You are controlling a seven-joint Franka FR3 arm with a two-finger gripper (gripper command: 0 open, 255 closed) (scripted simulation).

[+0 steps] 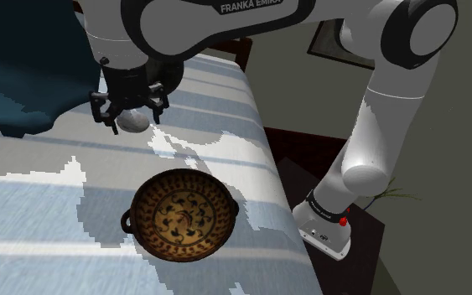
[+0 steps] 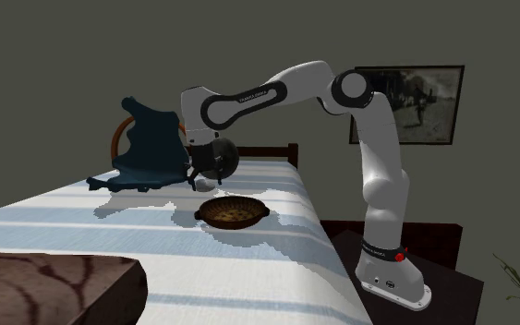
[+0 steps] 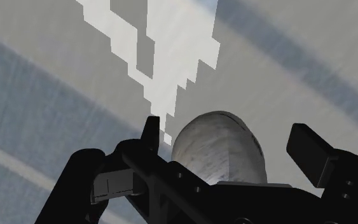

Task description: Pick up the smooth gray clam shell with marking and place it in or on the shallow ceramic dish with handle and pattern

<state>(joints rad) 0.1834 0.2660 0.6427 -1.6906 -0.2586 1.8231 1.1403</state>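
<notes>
end effector (image 3: 229,136) is hanging open astride the gray clam shell (image 1: 133,124) on the bed (image 1: 41,219), gripping nothing; closing off-centre is risking the smooth shell squirting out, away from the handled dish (image 1: 181,214)

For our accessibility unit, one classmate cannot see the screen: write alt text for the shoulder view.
A black claw on a white robot arm hangs open over a pale grey shell on a blue-striped bed; a brown patterned dish with two handles lies nearer the camera, empty.
</notes>
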